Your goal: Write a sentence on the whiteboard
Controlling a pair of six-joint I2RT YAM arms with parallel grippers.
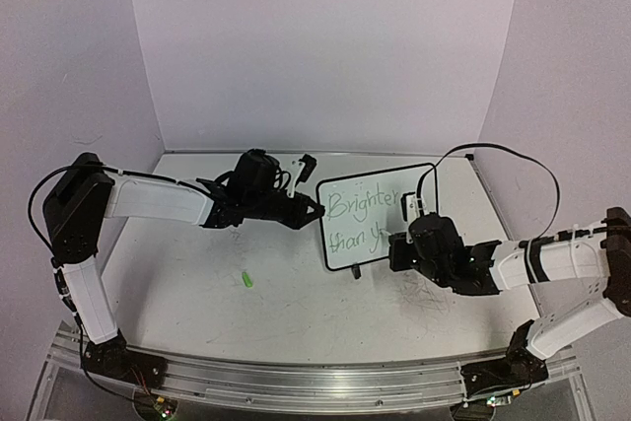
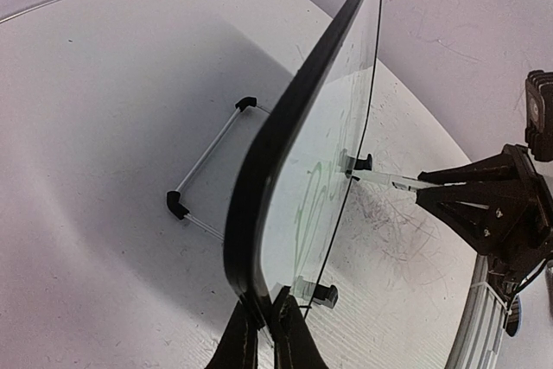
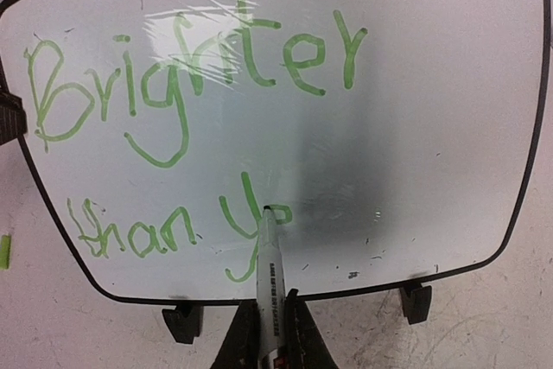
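Note:
The whiteboard (image 1: 357, 190) stands tilted on its black feet in the middle of the table. Green handwriting, the sentence (image 1: 360, 210), reads "Brighter" with "than y" and an unfinished letter beneath it (image 3: 181, 84). My left gripper (image 1: 315, 210) is shut on the board's left edge; in the left wrist view the jaws (image 2: 266, 304) pinch the black frame (image 2: 285, 153). My right gripper (image 3: 275, 300) is shut on a white marker (image 3: 270, 257), whose tip touches the board at the unfinished letter. In the top view the right gripper (image 1: 399, 242) is at the board's lower right.
A small green cap (image 1: 245, 280) lies on the tabletop left of the board and shows at the left edge of the right wrist view (image 3: 4, 251). Behind the board is its wire stand (image 2: 207, 162). Grey scribbles (image 1: 424, 293) mark the table. Walls close off the back and both sides.

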